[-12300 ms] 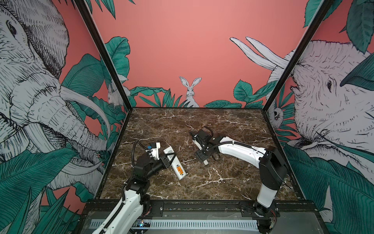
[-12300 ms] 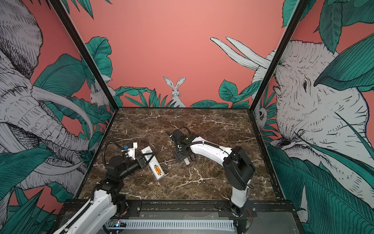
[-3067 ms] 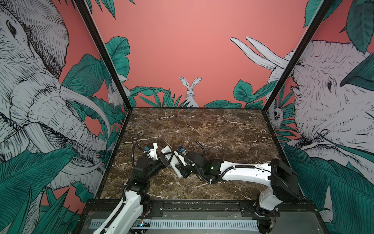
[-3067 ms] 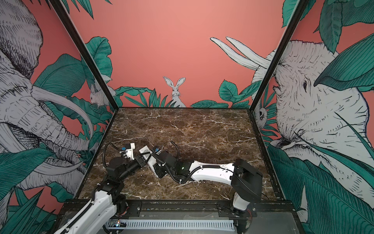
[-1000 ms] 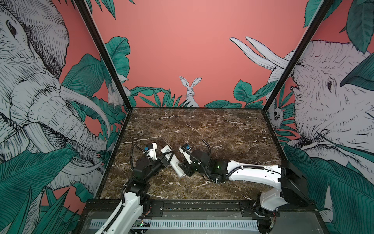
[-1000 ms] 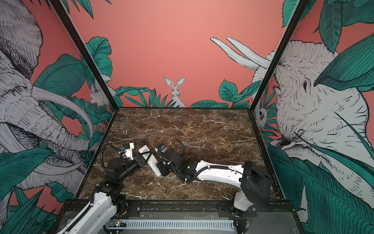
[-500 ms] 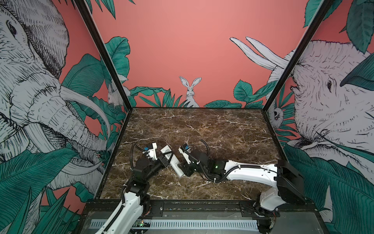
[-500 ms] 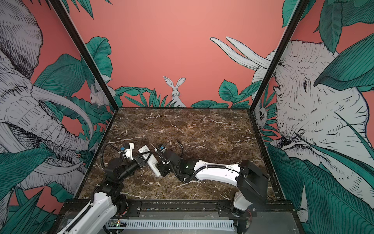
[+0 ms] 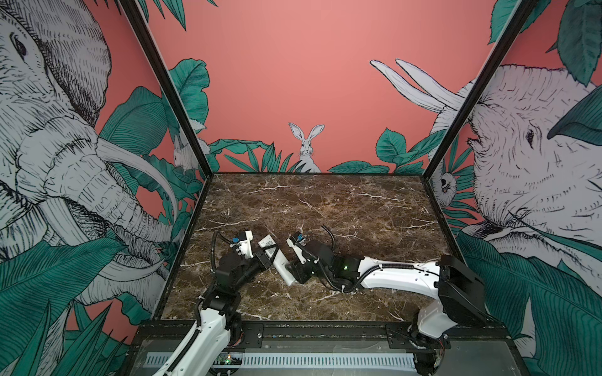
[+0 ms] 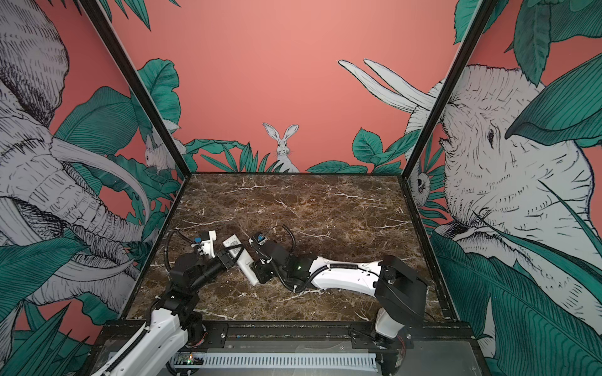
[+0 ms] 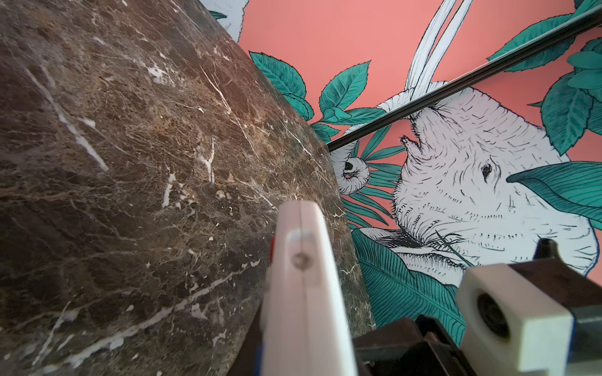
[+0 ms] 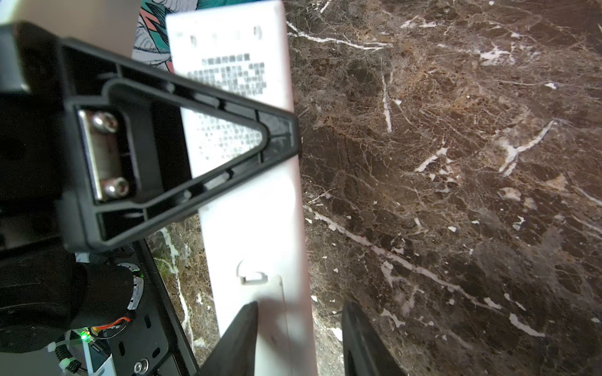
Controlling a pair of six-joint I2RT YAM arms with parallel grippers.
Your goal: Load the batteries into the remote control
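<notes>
Two claws meet at the stiff, probably light, slick remote (image 9: pixel 281 265) over the bench (image 9: pixel 325 211) toward its left edge: left claw (image 9: pixel 265 257) clamps its middle, right claw (image 12: pixel 299 306) stands parted at one end; long edges likely hold best.

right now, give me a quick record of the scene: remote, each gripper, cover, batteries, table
remote control: white, back side up, printed label showing
left gripper: shut on the remote control, across its middle
right gripper: at the remote's near end, jaws apart, one on the battery cover, one beside the remote's edge
battery cover: in place on the back, latch notch visible
batteries: not in view
table: brown marble
</notes>
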